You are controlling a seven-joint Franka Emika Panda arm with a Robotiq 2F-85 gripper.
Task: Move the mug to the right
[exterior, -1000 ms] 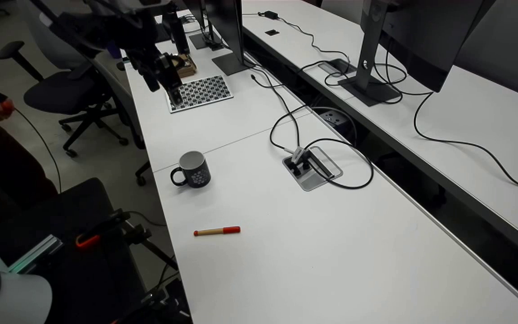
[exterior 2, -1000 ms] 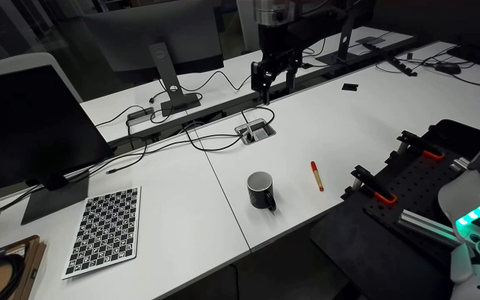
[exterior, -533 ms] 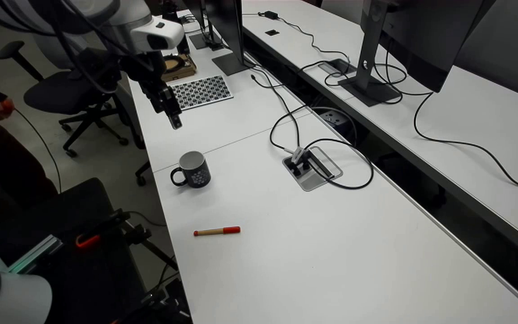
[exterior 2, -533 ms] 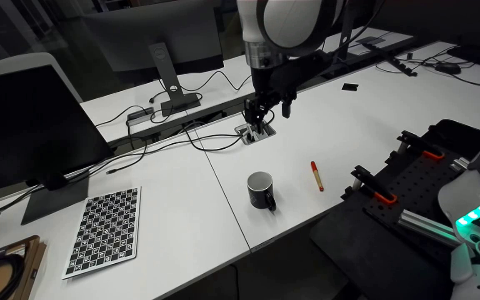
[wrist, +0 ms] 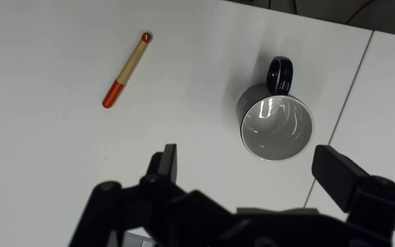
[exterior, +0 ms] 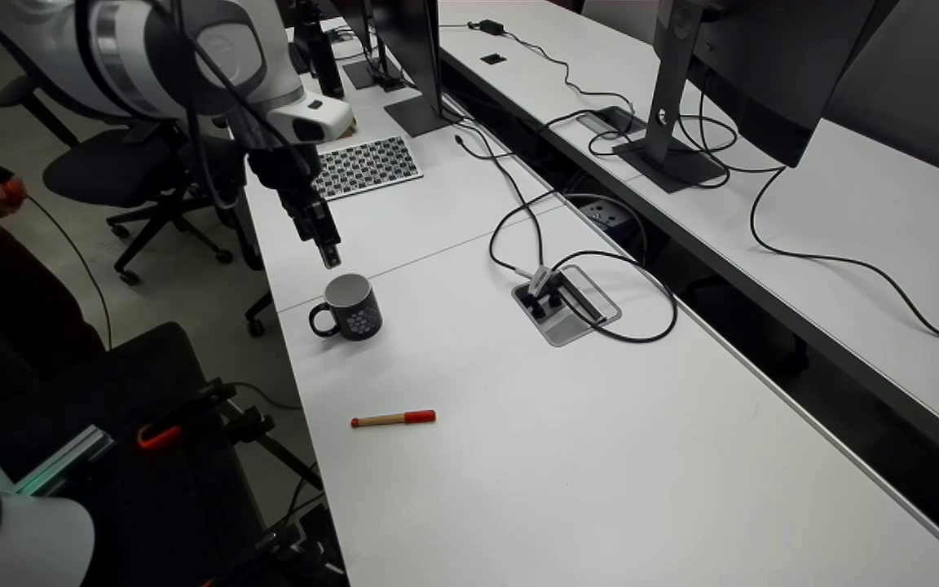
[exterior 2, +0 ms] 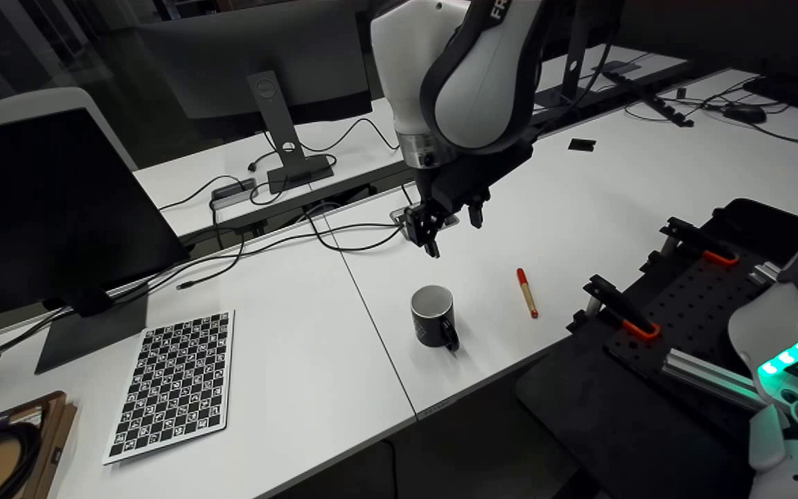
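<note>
Near-black outside and pale grey within, the mug (wrist: 276,133) stands upright on the desk (exterior: 641,465), lower than the tool (wrist: 245,151) and ahead of it in the wrist view, its loop handle (wrist: 287,70) pointing away from the tool. Glossy reflections streak the mug's inner wall. The tool is released, its two fingers (wrist: 336,175) spread wide above the desk and apart from the mug. Well away from the tool, in an exterior view, a cardboard box (exterior 2: 59,436) holds a coil of black cable (exterior 2: 30,450). A metal-framed power box (exterior: 567,330), set into the desk apart from the tool, holds black plugs (exterior: 538,310). The desk is white, with a seam (wrist: 351,85) running just beside the mug; a red-and-tan pen (wrist: 127,71) lies ahead of the tool, apart from the mug. Past the tool, in an exterior view, a Dell monitor (exterior 2: 267,62) stands on a facing desk (exterior 2: 177,173); lower than the tool, an office chair (exterior: 90,175) stands on the floor (exterior: 152,302).
</note>
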